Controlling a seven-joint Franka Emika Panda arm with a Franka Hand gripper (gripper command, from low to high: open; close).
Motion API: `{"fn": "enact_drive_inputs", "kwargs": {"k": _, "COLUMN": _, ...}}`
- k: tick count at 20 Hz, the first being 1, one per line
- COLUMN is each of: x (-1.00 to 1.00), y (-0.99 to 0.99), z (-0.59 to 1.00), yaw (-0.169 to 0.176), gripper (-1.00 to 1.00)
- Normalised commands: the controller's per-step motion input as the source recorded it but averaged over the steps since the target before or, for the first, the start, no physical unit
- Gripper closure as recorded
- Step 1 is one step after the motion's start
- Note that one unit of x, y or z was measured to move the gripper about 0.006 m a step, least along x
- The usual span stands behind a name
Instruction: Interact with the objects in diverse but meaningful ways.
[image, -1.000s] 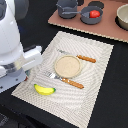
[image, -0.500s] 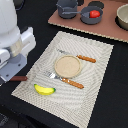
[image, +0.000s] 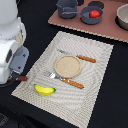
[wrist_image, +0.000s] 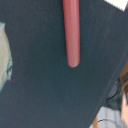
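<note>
the gripper has turned and risen a little in the last second, but the arm (image: 11, 47) still hangs at the placemat's (image: 95, 85) edge on the exterior view's left, so no new interaction has begun. i can't tell how the gripper stands, perhaps empty; the wrist view shows a reddish handle (wrist_image: 71, 32) on the dark counter (wrist_image: 50, 90). the banana (image: 44, 90) lies untouched, the tomato (image: 94, 14) in its pot.
</note>
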Motion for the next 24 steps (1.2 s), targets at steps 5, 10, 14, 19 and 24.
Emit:
{"fn": "enact_drive_inputs", "kwargs": {"k": 5, "x": -0.33, "y": 0.0, "z": -0.32, "yaw": 0.098, "gripper": -1.0}}
{"fn": "enact_drive_inputs", "kwargs": {"k": 10, "x": -0.39, "y": 0.0, "z": -0.32, "yaw": 0.034, "gripper": -1.0}}
{"fn": "enact_drive_inputs", "kwargs": {"k": 14, "x": -0.49, "y": 0.0, "z": -0.25, "yaw": -0.039, "gripper": -1.0}}
{"fn": "enact_drive_inputs", "kwargs": {"k": 19, "x": -0.46, "y": -0.03, "z": -0.24, "yaw": -0.117, "gripper": -1.0}}
{"fn": "enact_drive_inputs", "kwargs": {"k": 24, "x": -0.51, "y": -0.03, "z": -0.23, "yaw": -0.132, "gripper": -1.0}}
